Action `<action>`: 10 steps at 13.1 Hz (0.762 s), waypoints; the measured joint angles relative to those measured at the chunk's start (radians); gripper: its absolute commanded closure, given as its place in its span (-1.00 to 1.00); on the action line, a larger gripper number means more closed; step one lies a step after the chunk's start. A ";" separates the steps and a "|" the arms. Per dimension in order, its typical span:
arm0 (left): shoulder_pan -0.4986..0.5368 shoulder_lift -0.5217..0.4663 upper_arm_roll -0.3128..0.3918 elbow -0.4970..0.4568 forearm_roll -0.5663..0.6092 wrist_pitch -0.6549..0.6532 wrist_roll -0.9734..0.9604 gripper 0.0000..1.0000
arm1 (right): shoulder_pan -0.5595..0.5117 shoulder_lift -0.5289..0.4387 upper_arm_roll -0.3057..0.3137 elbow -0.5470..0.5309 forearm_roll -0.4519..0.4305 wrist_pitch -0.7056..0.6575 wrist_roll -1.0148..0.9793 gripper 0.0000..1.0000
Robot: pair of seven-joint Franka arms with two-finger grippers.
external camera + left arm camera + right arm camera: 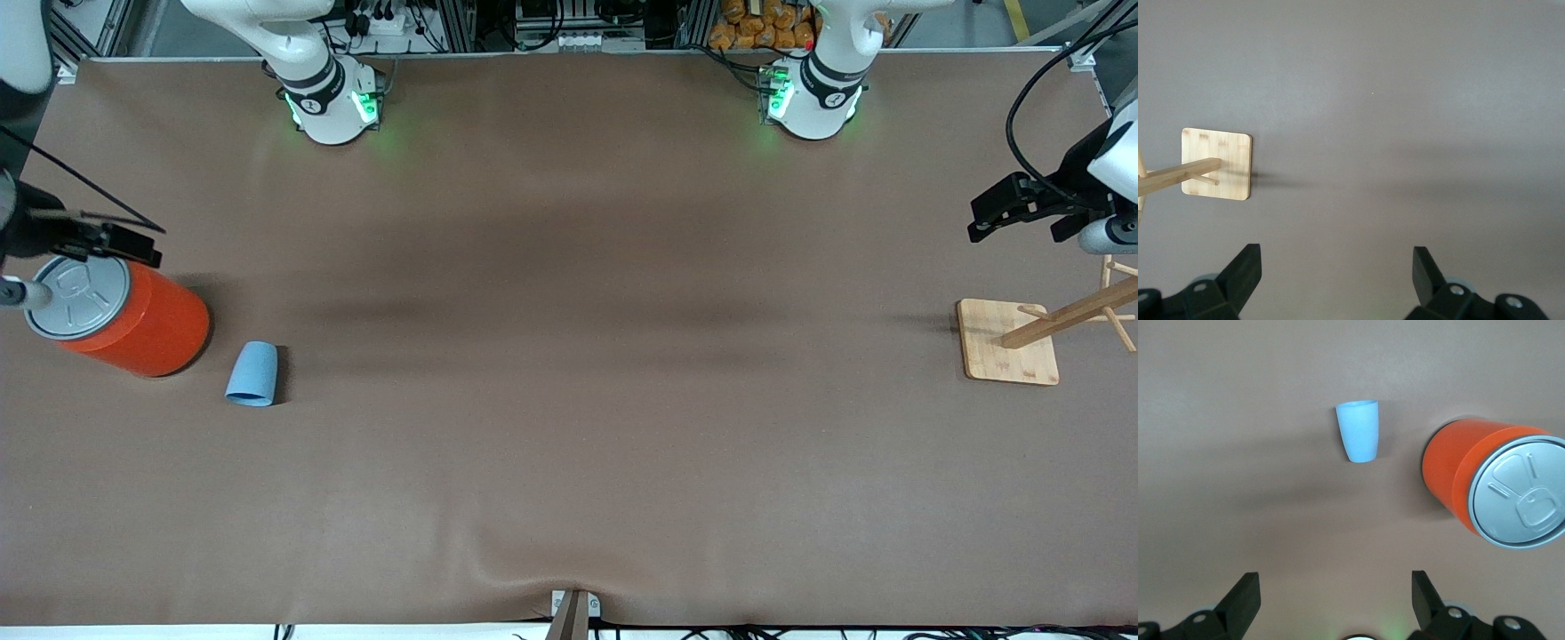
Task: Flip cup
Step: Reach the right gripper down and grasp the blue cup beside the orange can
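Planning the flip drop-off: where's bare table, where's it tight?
Bare: the wide stretch of table between the cup and the wooden stand, and the whole strip nearest the front camera. Tight: the cup sits beside the orange can, under the open right hand. Left hand waits open above the stand.

The small tapered plastic cup at the lower left of the front view was plain light blue, unpatterned. The large cylindrical can beside it was bright orange (its embossed lid grey). The square bamboo stand was pale tan, on a uniform brown table.
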 measured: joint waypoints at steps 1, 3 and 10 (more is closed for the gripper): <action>0.000 0.000 0.000 0.000 0.000 0.000 0.000 -1.00 | -0.001 0.020 -0.001 -0.001 0.000 0.013 -0.003 -1.00; 0.000 0.001 0.000 0.000 0.000 0.000 0.000 -1.00 | 0.001 0.056 0.001 -0.016 0.000 0.049 -0.029 -1.00; 0.001 0.008 0.001 0.001 0.000 0.000 0.000 -1.00 | 0.000 0.293 0.000 -0.091 0.000 0.311 -0.256 -1.00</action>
